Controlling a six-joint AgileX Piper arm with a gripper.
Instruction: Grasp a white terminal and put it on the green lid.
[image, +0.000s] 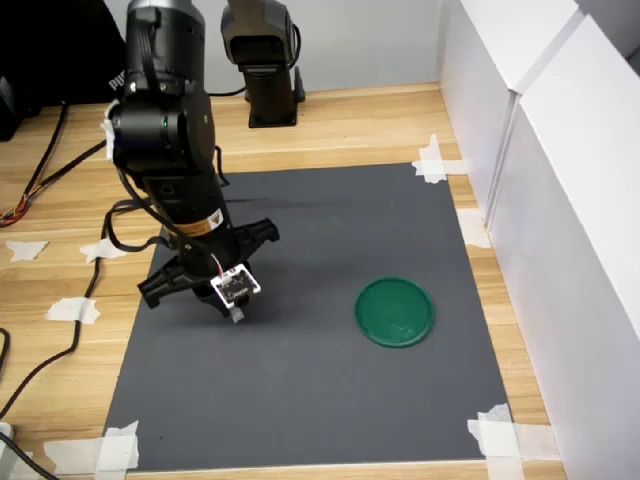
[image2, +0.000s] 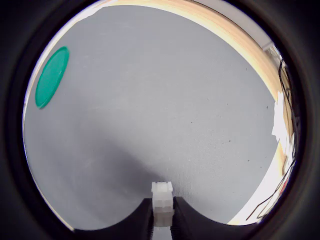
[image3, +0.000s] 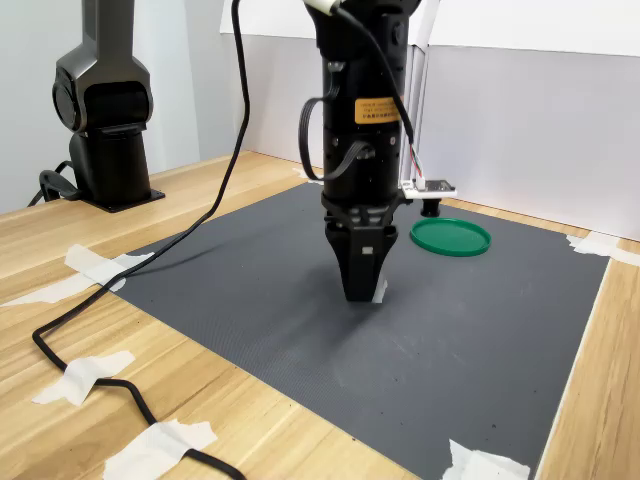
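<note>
Claw (image2: 163, 220) clamps white terminal (image2: 162, 200), seen in all three views; green lid (image: 395, 312) well apart.

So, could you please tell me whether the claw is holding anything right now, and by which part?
Yes. The claw is shut on the white terminal, pinching its upper end between the fingertips; the lower end sticks out free above the dark mat.

white terminal (image2: 162, 200) in gripper (image2: 163, 222) — green lid (image2: 51, 77) apart
</note>
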